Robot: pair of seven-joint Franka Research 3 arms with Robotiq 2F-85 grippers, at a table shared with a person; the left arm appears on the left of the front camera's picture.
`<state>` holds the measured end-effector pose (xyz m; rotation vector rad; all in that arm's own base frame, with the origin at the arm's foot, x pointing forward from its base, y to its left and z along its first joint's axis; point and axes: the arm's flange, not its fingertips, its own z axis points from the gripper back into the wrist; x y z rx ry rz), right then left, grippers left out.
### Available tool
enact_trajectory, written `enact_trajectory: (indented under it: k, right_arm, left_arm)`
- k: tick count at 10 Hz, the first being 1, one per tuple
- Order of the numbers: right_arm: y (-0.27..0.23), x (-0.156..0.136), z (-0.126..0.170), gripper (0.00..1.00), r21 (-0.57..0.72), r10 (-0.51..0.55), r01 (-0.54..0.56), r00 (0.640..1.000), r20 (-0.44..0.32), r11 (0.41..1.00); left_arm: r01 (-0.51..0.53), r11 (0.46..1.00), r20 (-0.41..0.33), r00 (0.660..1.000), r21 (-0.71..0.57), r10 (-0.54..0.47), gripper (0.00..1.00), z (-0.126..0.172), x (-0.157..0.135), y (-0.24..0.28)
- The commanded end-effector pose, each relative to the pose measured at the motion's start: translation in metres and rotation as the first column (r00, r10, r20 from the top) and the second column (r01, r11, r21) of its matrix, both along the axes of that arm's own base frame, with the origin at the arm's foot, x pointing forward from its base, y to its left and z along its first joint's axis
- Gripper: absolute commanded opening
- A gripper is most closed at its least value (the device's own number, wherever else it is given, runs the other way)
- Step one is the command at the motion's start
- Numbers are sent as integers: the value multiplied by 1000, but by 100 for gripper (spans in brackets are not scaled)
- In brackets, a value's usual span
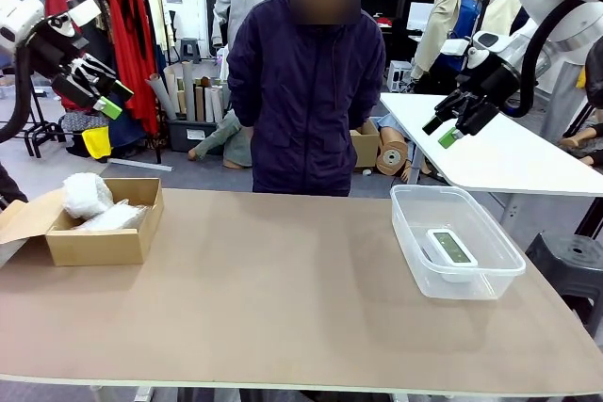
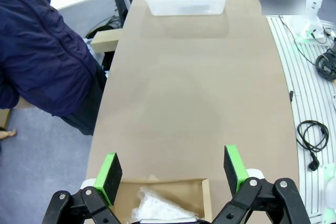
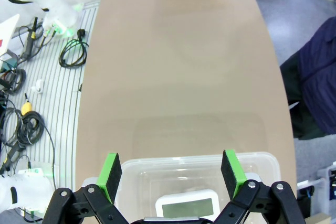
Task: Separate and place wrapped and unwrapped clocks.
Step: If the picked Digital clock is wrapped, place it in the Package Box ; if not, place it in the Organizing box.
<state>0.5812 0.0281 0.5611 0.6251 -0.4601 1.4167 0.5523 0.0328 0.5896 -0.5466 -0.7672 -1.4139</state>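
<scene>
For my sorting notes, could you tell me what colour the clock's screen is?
Greenish-grey, set in the bare white clock; it shows best in the right wrist view.

My arms are glossy white, rounded shells with black cabling along the right one. My left gripper (image 1: 102, 88) and right gripper (image 1: 456, 124) are black linkage frames with silver pivot screws; each finger ends in a bright green rectangular pad (image 2: 111, 174).

Probably a lab: clothes rack (image 1: 104, 7), floor cables (image 3: 23, 66).
</scene>
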Motion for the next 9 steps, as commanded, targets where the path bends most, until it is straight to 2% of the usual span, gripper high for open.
enact_trajectory:
  k: [1,9]
  right_arm:
    - [1,-2,1,100,-17,6,-6,1000,2,1000]
    - [1,-2,1,100,-17,6,-6,1000,2,1000]
  left_arm:
    - [10,1000,10,1000,1,-10,100,2,0,1]
    - [10,1000,10,1000,1,-10,100,2,0,1]
